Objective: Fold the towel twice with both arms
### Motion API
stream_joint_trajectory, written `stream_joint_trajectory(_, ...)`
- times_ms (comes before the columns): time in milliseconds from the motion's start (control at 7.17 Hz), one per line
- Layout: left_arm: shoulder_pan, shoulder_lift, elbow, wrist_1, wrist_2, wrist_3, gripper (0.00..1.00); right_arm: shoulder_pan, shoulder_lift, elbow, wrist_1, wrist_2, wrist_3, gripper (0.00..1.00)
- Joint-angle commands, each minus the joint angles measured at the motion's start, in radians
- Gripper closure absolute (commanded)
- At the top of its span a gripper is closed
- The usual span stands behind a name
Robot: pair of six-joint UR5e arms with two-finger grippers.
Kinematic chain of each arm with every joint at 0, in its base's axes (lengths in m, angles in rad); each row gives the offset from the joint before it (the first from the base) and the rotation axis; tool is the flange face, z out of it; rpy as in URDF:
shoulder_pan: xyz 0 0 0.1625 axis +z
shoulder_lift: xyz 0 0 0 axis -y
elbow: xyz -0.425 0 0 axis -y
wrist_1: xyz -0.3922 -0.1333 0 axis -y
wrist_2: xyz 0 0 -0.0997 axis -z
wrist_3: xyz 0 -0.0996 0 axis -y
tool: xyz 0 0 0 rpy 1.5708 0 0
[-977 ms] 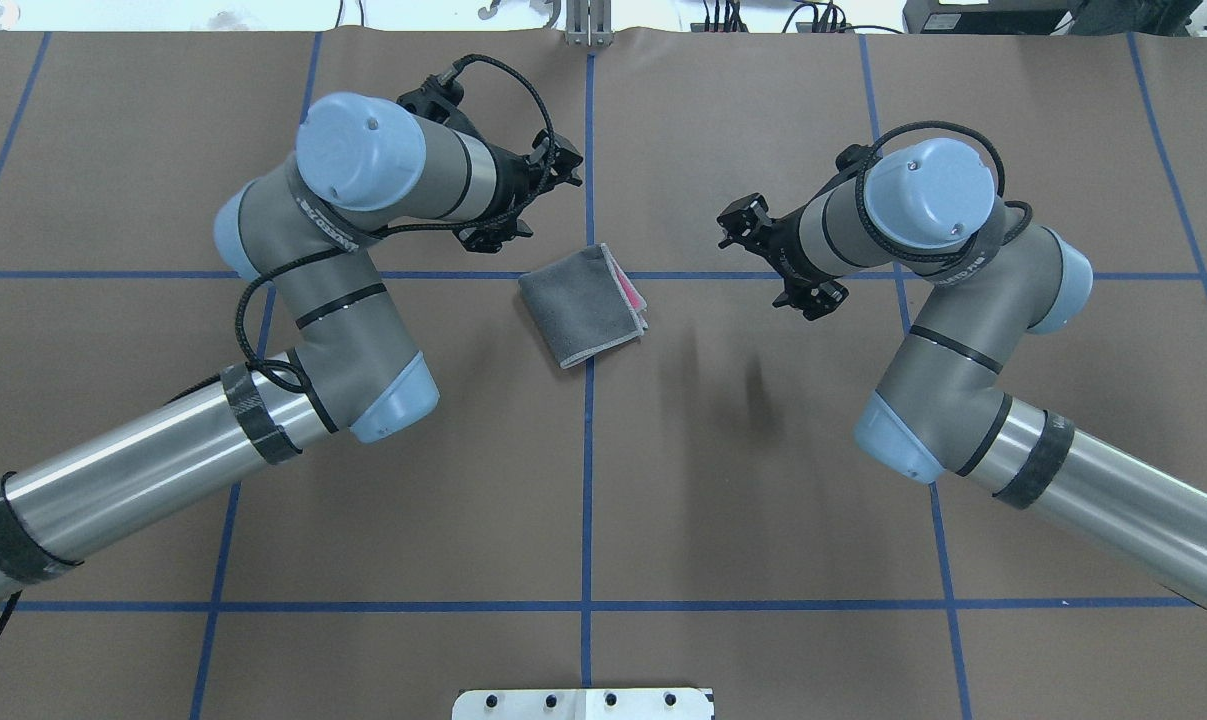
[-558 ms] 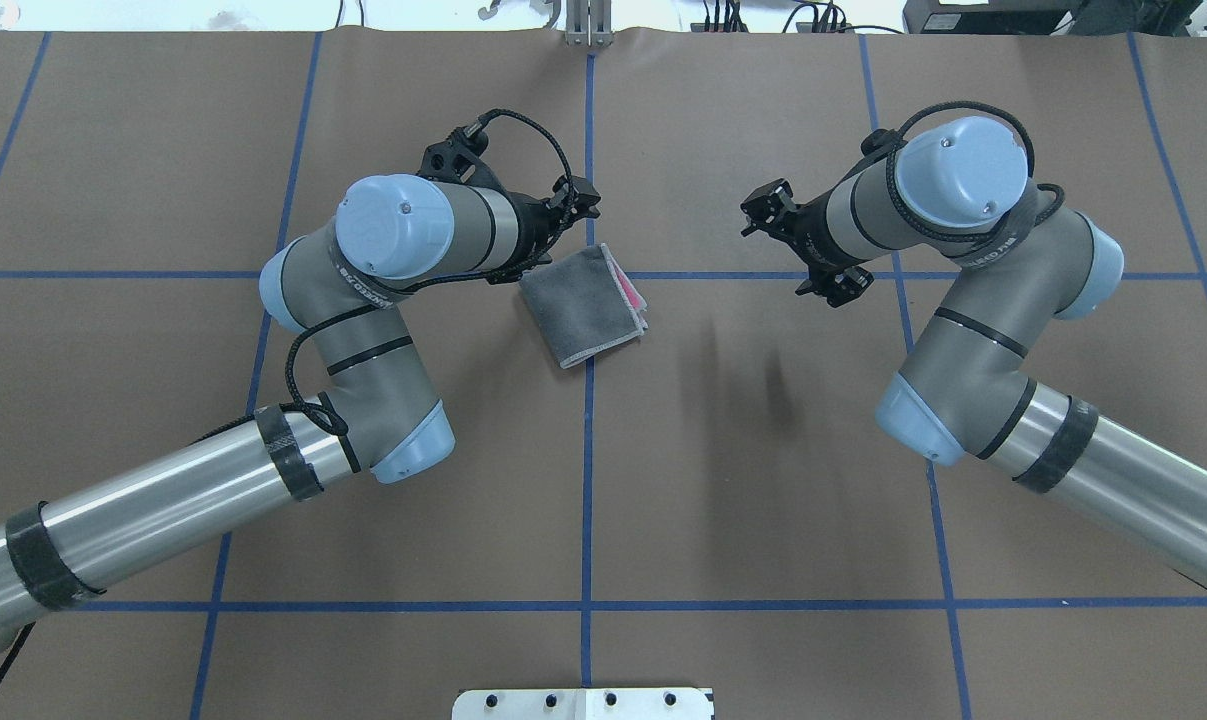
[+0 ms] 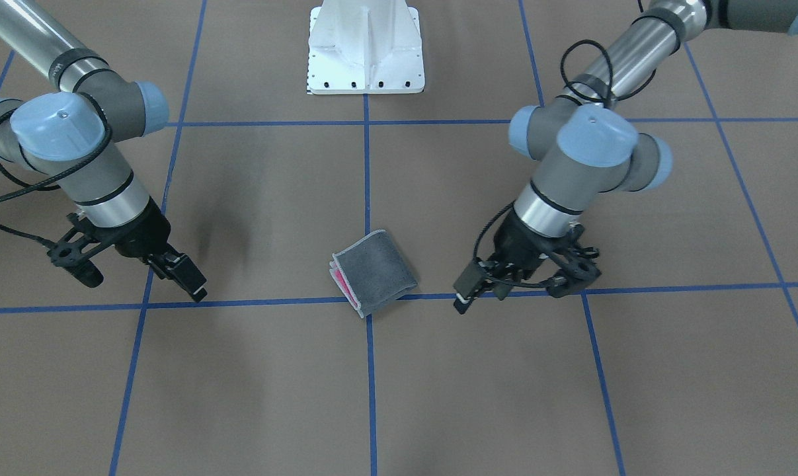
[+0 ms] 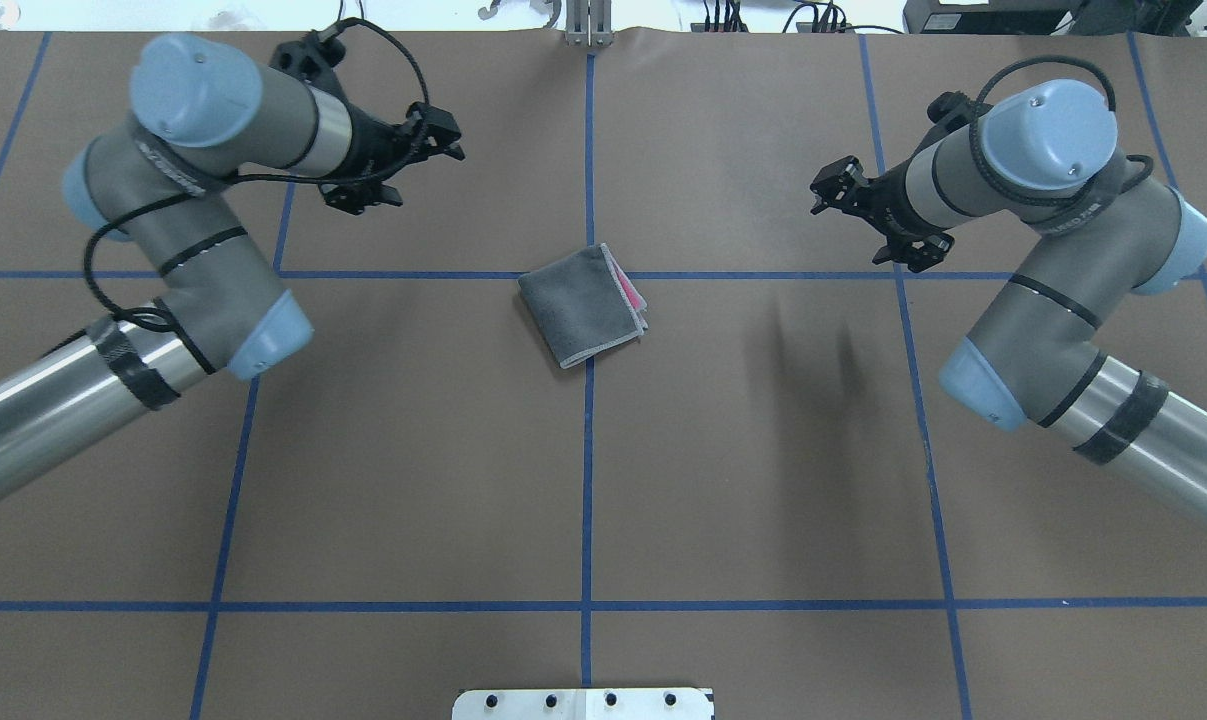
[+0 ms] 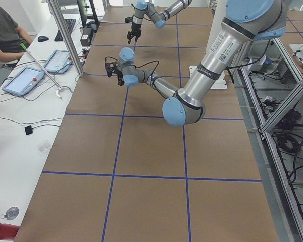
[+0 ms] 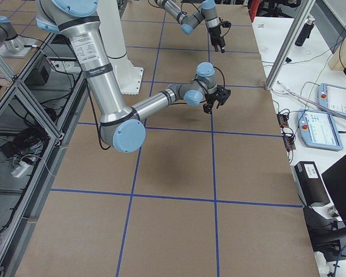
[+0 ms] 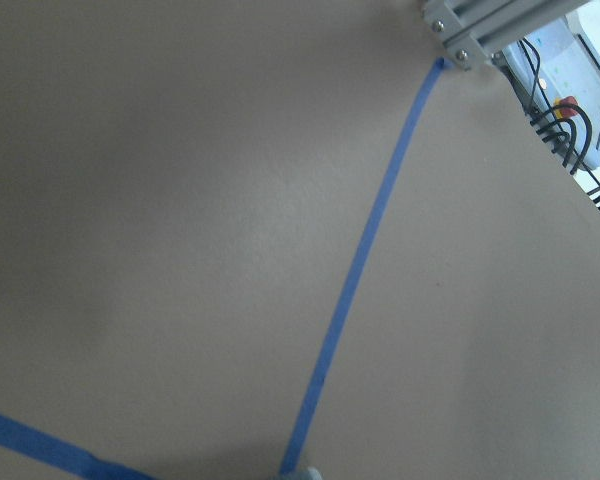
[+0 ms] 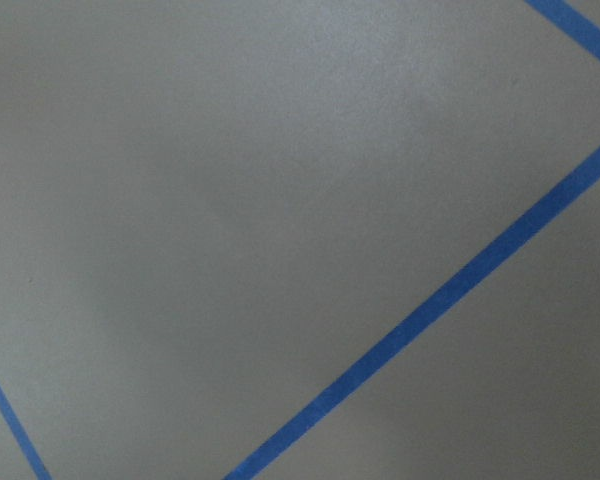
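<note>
The towel (image 4: 583, 305) lies folded into a small square at the table's middle, dark grey side up, with pink layers showing at its right edge. It also shows in the front-facing view (image 3: 374, 271). My left gripper (image 4: 450, 137) hovers to the towel's far left, apart from it, open and empty; it also shows in the front-facing view (image 3: 468, 291). My right gripper (image 4: 828, 188) hovers to the towel's far right, open and empty, and shows in the front-facing view too (image 3: 187, 277). Both wrist views show brown table and blue tape; the left one also shows a metal frame end, cables and a tablet at its top right.
The brown table carries a grid of blue tape lines (image 4: 588, 480). The white pedestal base (image 3: 365, 53) stands at the robot's side. A white desk with tablets (image 5: 22, 80), an aluminium post (image 5: 65, 38) and a seated person (image 5: 2, 30) lie beyond the far edge.
Both arms have drawn back from the towel: the left gripper went left and toward the far edge, the right gripper went right. The towel has not moved.
</note>
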Motion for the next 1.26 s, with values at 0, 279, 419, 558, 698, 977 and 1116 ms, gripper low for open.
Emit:
stream_joint_trajectory(0, -0.158, 0.165, -0.161, 0.205, -0.121, 0.374, 0.01, 0.139, -0.085, -0.002, -0.001, 0.104, -0.296, 0.0)
stream_joint_trajectory(279, -0.224, 0.395, -0.255, 0.304, -0.12, 0.845, 0.01, 0.229, -0.177, 0.003, 0.002, 0.156, -0.572, 0.0)
stream_joint_trajectory(419, -0.278, 0.476, -0.26, 0.307, -0.126, 1.022, 0.01, 0.29, -0.221, -0.006, -0.004, 0.203, -0.73, 0.0)
stream_joint_trajectory(558, -0.35, 0.514, -0.239, 0.371, -0.182, 1.207, 0.01, 0.366, -0.235, -0.047, -0.043, 0.299, -0.899, 0.0)
stream_joint_trajectory(698, -0.474, 0.513, -0.24, 0.545, -0.298, 1.371, 0.01, 0.42, -0.235, -0.078, -0.138, 0.342, -1.119, 0.0)
stream_joint_trajectory(977, -0.559, 0.531, -0.255, 0.672, -0.394, 1.505, 0.01, 0.482, -0.232, -0.071, -0.331, 0.349, -1.377, 0.0)
stream_joint_trajectory(1116, -0.567, 0.552, -0.258, 0.674, -0.393, 1.502, 0.01, 0.488, -0.234, -0.068, -0.339, 0.361, -1.379, 0.0)
